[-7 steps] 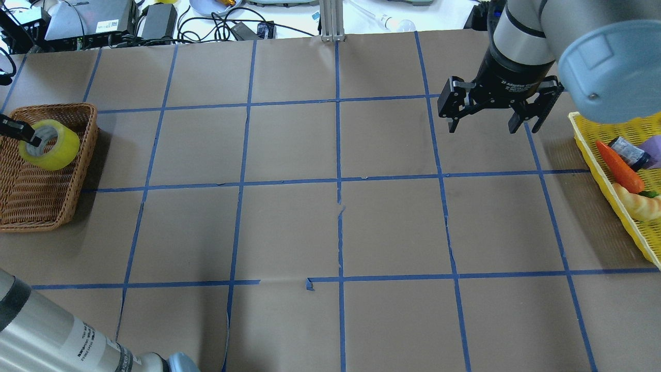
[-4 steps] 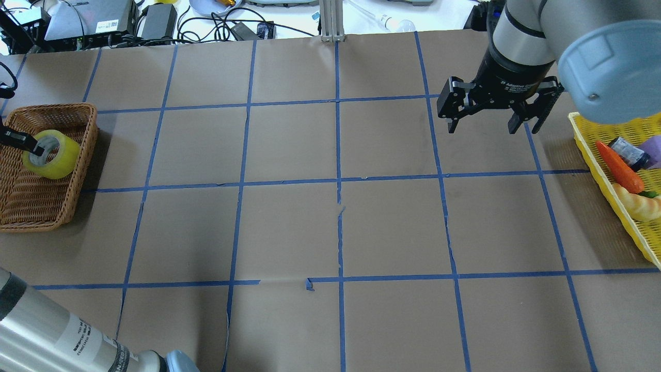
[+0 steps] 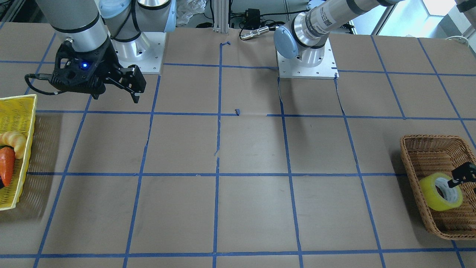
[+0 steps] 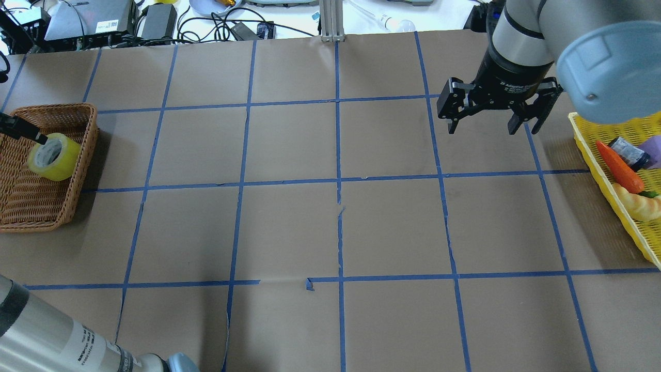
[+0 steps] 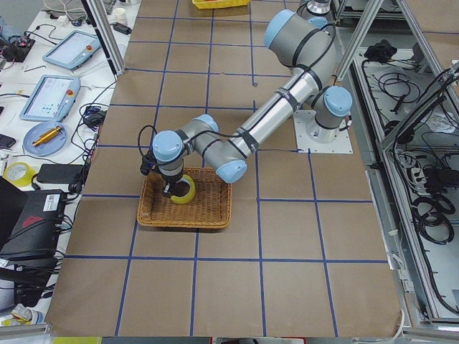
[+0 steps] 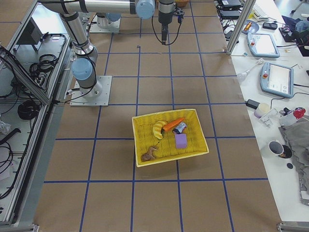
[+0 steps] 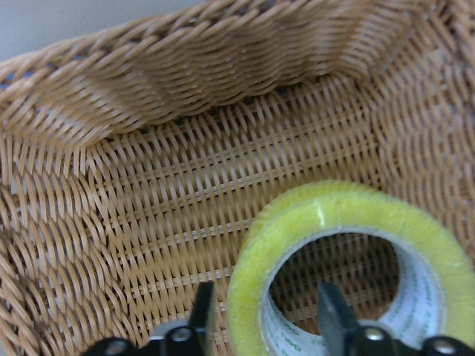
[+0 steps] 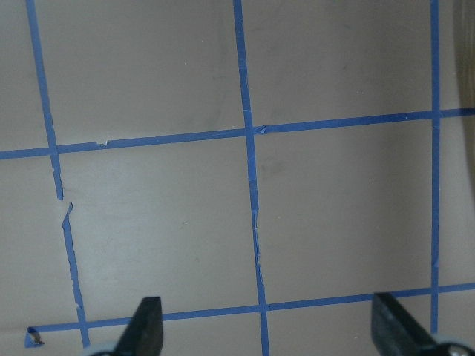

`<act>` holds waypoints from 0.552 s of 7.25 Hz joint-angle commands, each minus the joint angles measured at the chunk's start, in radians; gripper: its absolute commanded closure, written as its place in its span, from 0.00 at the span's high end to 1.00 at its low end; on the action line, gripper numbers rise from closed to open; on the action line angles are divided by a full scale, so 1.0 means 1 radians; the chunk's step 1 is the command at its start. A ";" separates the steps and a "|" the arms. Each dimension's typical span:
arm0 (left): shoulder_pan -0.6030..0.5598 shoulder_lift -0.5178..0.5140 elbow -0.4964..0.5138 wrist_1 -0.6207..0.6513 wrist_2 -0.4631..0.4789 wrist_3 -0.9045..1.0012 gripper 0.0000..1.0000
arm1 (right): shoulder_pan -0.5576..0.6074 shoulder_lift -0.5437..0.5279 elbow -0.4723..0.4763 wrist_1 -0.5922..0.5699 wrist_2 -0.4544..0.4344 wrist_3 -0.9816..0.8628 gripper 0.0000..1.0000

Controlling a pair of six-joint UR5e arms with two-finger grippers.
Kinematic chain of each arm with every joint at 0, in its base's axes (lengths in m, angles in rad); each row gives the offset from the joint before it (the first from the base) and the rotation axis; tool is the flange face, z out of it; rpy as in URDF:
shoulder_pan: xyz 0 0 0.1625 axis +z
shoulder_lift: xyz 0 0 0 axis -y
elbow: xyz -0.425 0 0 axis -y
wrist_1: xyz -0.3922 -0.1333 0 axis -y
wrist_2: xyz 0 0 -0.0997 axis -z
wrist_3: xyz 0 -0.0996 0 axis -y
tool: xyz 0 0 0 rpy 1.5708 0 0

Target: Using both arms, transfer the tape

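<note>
One change: the tape (image 4: 54, 156) sits lower in the 9 o'clock basket (image 4: 26, 204), left gripper (image 7: 266, 295) astride its wall, grip unclear, largely cropped overhead; right gripper (image 4: 483, 128) gapes.

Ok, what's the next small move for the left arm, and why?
Probably keep opening the left pincer: it straddles the tape's wall, one finger through the core, and the roll sits low inside the wicker basket, seemingly at its floor.
</note>
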 commanded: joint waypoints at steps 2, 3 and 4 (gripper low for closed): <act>-0.377 0.246 -0.001 -0.214 0.077 -0.559 1.00 | 0.001 -0.004 0.004 0.004 0.000 0.001 1.00; -0.498 0.285 -0.020 -0.218 0.084 -0.783 1.00 | 0.001 -0.001 0.004 0.001 0.000 0.001 1.00; -0.624 0.315 -0.041 -0.222 0.082 -0.900 1.00 | 0.003 -0.002 0.004 0.004 -0.002 0.001 1.00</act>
